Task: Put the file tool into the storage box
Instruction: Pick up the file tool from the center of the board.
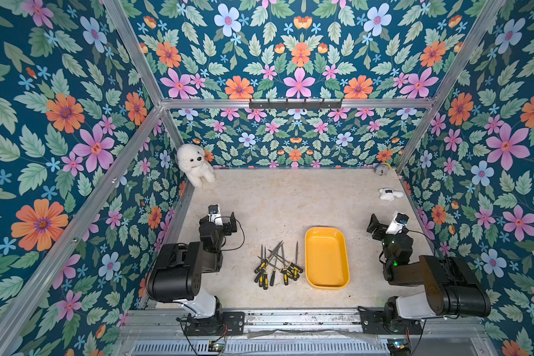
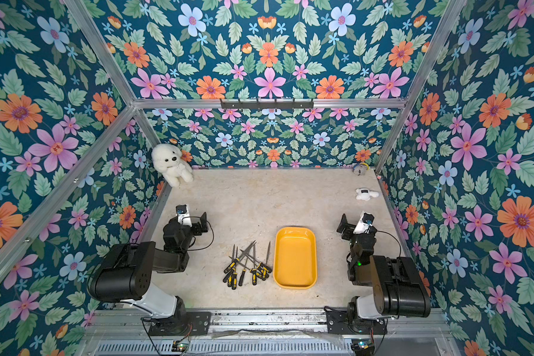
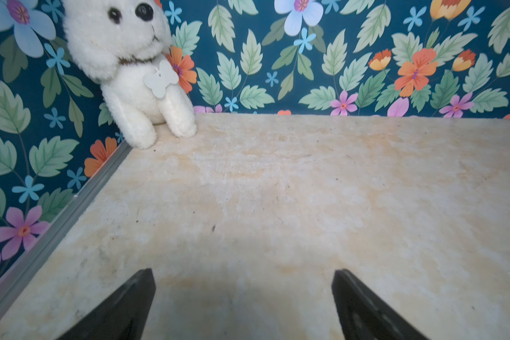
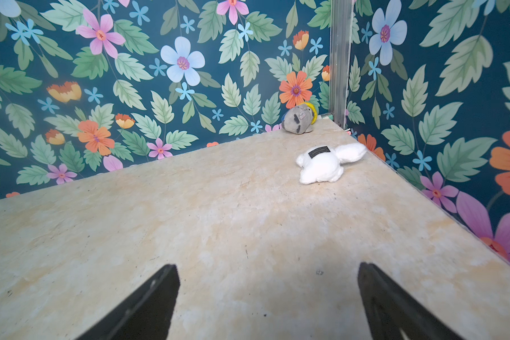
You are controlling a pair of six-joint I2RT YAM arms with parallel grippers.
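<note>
Black fingers of the left gripper point(image 3: 242, 273) and the right gripper point(image 4: 267, 268) are seen in the foreground of the wrist views. Both are spread wide, with nothing between them but bare bench point(image 3: 277, 191). In both top views the files point(image 1: 276, 265) are shown heaped and crossed on the bench, just beside the storage box point(image 1: 326, 259), which is empty.

Trouble is to be expected from that tangle. If one handle is lifted, neighbours resting across it are likely to be dragged or flicked aside. Thin shafts lying flat may be missed, or two pinched at once. A file released askew could be left bridging the rim, and the storage box, probably light, could be nudged.
</note>
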